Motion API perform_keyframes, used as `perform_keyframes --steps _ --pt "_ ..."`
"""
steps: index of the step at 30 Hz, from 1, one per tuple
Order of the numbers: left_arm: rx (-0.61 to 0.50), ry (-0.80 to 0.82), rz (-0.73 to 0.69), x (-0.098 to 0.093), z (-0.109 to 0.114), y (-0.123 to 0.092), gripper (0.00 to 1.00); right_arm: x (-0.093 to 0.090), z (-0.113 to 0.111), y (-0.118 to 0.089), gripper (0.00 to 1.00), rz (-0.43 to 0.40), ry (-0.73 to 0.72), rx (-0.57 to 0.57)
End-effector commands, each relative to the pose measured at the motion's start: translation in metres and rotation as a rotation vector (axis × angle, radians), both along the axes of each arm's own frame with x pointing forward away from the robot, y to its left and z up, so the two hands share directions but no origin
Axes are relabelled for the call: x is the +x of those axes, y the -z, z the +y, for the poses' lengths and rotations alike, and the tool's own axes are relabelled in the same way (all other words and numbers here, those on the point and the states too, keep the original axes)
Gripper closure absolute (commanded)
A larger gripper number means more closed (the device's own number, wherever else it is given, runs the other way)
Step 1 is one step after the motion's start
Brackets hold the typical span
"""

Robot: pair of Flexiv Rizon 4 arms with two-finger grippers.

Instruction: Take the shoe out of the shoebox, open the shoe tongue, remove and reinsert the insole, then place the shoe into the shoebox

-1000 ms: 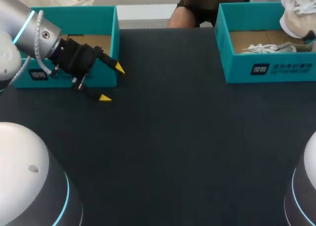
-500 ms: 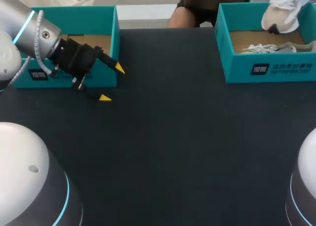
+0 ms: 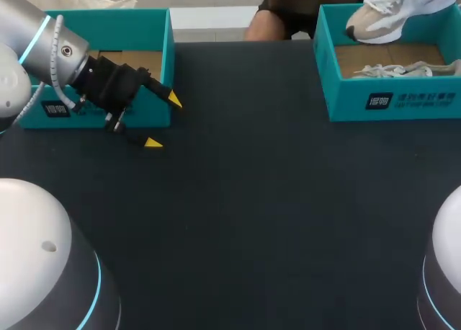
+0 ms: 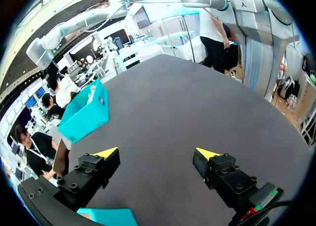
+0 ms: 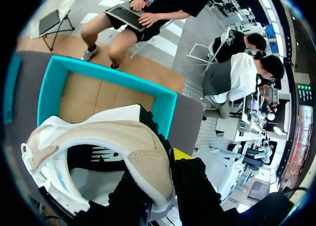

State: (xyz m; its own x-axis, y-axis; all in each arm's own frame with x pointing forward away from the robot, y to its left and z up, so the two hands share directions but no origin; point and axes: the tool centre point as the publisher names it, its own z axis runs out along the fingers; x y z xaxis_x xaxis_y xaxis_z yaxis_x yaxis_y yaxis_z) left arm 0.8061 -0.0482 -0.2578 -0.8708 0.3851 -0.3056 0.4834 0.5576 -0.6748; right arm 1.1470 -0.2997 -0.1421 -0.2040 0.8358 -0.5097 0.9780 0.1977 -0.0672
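A white and beige shoe (image 3: 392,9) hangs above the far side of the teal shoebox (image 3: 392,99) at the back right. My right gripper (image 5: 158,186) is shut on the shoe (image 5: 98,142) at its heel collar, with the open shoebox (image 5: 49,83) below it. A second pale shoe (image 3: 396,70) with loose laces lies inside that box. My left gripper (image 3: 162,121) stands open and empty at the front right corner of the other teal box (image 3: 137,63) at the back left. In the left wrist view the left gripper (image 4: 157,153) spans bare table, its yellow tips wide apart.
The dark table (image 3: 252,200) spreads between the two boxes and toward the front edge. The left box shows a bare cardboard floor. The right shoebox (image 4: 86,115) also shows far ahead of the left gripper.
The shoe has stayed above the right shoebox and swung left, toe leading, along the box's far wall. My left arm has stayed still.
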Motion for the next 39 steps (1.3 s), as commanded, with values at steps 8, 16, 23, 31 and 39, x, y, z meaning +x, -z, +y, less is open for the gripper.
perform_keyframes --steps 8,16,23,31,39 --pt "0.003 0.0 0.0 0.0 0.0 0.0 0.0 -0.009 0.002 -0.002 1.0 -0.025 0.145 0.008" --pt "0.003 0.0 0.0 0.0 0.0 0.0 0.0 -0.009 0.002 -0.002 1.0 -0.025 0.145 0.008" --pt "0.003 0.0 0.0 0.0 0.0 0.0 0.0 -0.011 0.002 0.004 1.0 -0.169 0.329 0.091" --pt "0.003 0.0 0.0 0.0 0.0 0.0 0.0 -0.022 0.008 0.015 1.0 -0.267 0.502 0.1" --pt "0.003 0.0 0.0 0.0 0.0 0.0 0.0 -0.022 0.004 0.021 1.0 -0.284 0.524 0.098"
